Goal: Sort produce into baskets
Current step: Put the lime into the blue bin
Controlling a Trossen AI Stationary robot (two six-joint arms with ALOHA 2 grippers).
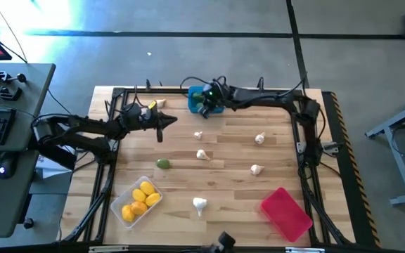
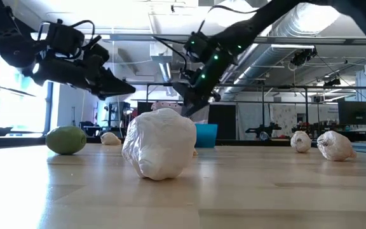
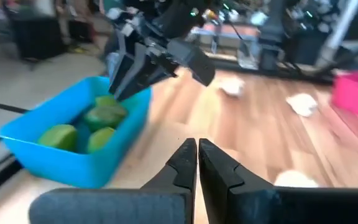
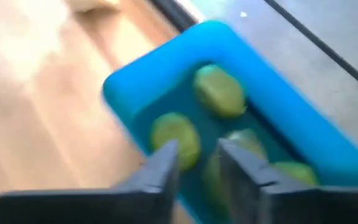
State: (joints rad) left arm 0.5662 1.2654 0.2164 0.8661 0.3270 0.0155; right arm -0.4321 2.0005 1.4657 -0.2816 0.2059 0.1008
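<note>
Closest to the low camera, a whitish garlic bulb (image 2: 159,143) is seen resting on the bench (image 1: 230,151). Three baskets are set out there: the red basket (image 1: 286,213) at the near right corner, the clear basket (image 1: 136,202) near the front left with yellow lemons (image 1: 140,199) inside, and the blue basket (image 4: 272,93) at the far edge, where green pieces (image 4: 219,91) are gathered. Over the blue basket the right gripper (image 4: 197,163) is held, fingers apart, apparently empty. Near the bench's left edge the left gripper (image 3: 197,155) is raised, fingers together. One green piece (image 1: 162,164) and several garlic bulbs (image 1: 256,169) are scattered mid-bench.
</note>
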